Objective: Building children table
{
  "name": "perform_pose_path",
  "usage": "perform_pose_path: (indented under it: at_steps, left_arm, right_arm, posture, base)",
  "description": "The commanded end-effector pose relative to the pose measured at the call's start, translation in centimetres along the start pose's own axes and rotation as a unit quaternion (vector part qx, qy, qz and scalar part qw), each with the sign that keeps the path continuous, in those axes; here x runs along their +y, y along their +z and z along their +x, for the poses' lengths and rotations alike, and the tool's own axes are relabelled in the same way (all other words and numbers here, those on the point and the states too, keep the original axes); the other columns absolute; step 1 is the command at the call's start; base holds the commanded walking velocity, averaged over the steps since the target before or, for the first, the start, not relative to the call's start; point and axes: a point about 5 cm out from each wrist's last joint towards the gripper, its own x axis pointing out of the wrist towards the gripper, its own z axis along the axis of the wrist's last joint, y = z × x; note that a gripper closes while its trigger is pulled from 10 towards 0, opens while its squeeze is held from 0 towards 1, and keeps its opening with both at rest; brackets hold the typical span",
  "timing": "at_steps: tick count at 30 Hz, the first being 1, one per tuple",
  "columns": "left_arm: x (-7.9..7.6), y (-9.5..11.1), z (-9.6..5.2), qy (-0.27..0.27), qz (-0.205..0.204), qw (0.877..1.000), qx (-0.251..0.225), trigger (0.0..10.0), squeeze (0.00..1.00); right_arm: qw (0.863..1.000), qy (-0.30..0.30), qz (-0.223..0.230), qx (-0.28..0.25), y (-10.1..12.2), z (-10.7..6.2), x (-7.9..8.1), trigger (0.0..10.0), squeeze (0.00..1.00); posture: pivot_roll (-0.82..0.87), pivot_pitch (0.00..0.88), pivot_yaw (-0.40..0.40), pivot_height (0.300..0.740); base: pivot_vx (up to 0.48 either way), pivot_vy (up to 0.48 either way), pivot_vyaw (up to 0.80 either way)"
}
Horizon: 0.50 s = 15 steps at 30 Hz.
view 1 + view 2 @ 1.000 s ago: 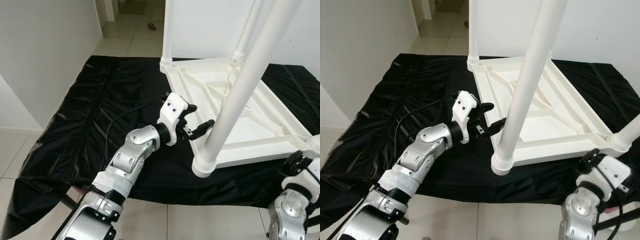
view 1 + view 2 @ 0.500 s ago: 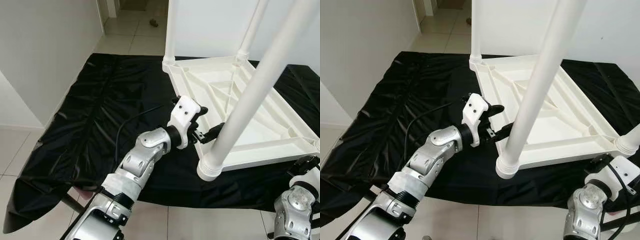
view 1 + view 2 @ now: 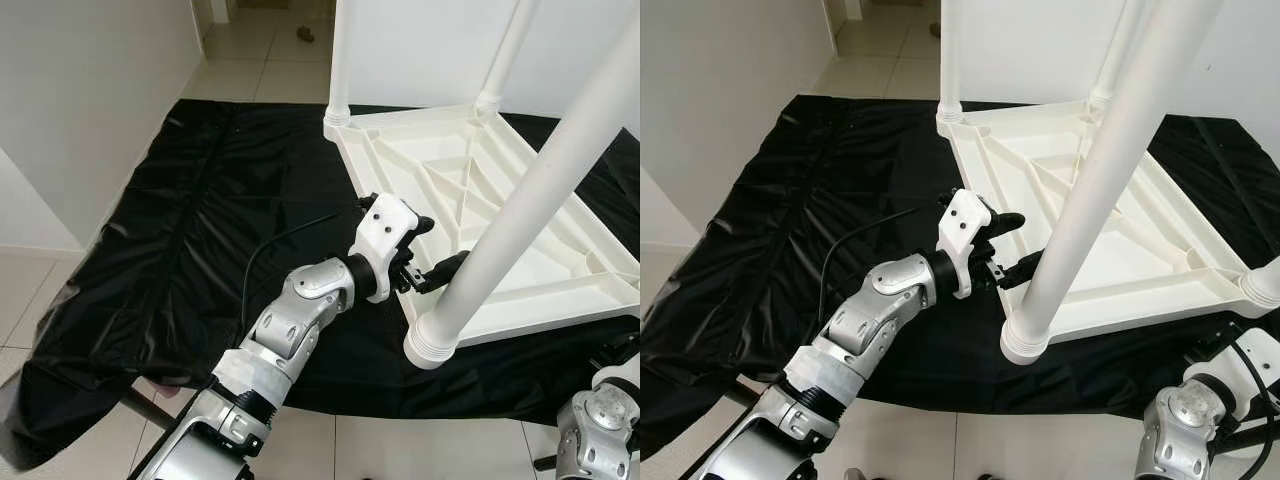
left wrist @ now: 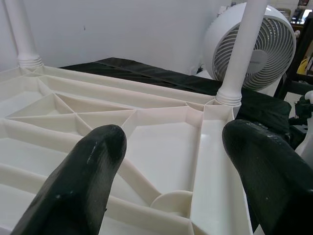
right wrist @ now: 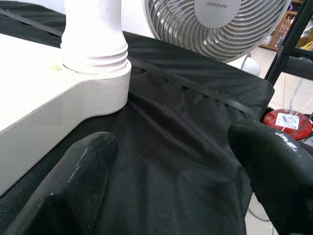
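Fingers: my left gripper has its fingers spread wide and holding nothing; my right gripper is spread wide too, also holding nothing.
Left gripper: I see it at the left edge of the table, just beside the near leg.
Right gripper: low at the table's right corner, over the black sheet.
Table: white, upside down on the sheet, legs pointing up.
Fan: white, to the right of the table.
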Motion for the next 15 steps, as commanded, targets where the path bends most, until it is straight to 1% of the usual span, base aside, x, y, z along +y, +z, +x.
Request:
perform_pose_path:
  at_steps: [1,2,3,6,9,11,12,13,15]
  left_arm:
    - [-1.2,0.1,0.5,-0.049,-0.006,0.999,-0.003,10.0,0.0]
    - [-1.3,0.2,0.5,-0.052,-0.007,0.999,-0.004,10.0,0.0]
    - [-1.5,0.3,0.6,-0.06,-0.008,0.998,-0.006,10.0,0.0]
    - [-1.7,0.4,0.6,-0.065,-0.01,0.998,-0.007,10.0,0.0]
    - [-2.7,0.4,0.3,-0.107,-0.028,0.994,-0.011,10.0,0.0]
    - [-2.7,0.4,0.3,-0.107,-0.028,0.994,-0.011,10.0,0.0]
    - [-3.2,0.3,0.1,-0.13,-0.028,0.991,-0.009,10.0,0.0]
    - [-3.2,0.3,0.1,-0.13,-0.028,0.991,-0.009,10.0,0.0]
    - [-4.0,0.1,-0.4,-0.174,-0.032,0.984,-0.003,10.0,0.0]
  right_arm:
    - [1.0,0.001,0.0,0.018,-0.7,0.1,-0.1,10.0,0.0]
    - [1.0,0.007,0.001,0.017,-0.6,0.3,0.1,10.0,0.0]
    - [0.999,0.024,0.009,0.023,-0.6,0.7,0.6,10.0,0.0]
    - [0.999,0.03,0.009,0.026,-0.6,0.9,0.8,10.0,0.0]
    - [0.997,0.071,0.008,0.039,-0.7,1.4,2.0,10.0,0.0]
    - [0.997,0.071,0.008,0.039,-0.7,1.4,2.0,10.0,0.0]
    - [0.996,0.083,0.007,0.041,-0.6,1.5,2.4,10.0,0.0]
    - [0.996,0.083,0.007,0.041,-0.6,1.5,2.4,10.0,0.0]
    - [0.994,0.104,0.003,0.037,-0.3,1.8,3.1,10.0,0.0]
  posture:
    - [-0.05,0.192,0.035,0.74]
    - [-0.05,0.192,0.035,0.74]
    - [-0.05,0.192,0.034,0.74]
    - [-0.05,0.192,0.034,0.74]
    - [-0.05,0.193,0.032,0.74]
    - [-0.05,0.193,0.032,0.74]
    - [-0.05,0.195,0.028,0.74]
    - [-0.05,0.195,0.028,0.74]
    - [-0.05,0.197,0.025,0.74]
  base:
    - [0.0,0.0,0.0]
    - [0.0,0.0,0.0]
    - [0.0,0.0,0.0]
    - [0.0,0.0,0.0]
    - [0.0,0.0,0.0]
    - [0.0,0.0,0.0]
    - [0.0,0.0,0.0]
    - [0.0,0.0,0.0]
    - [0.0,0.0,0.0]
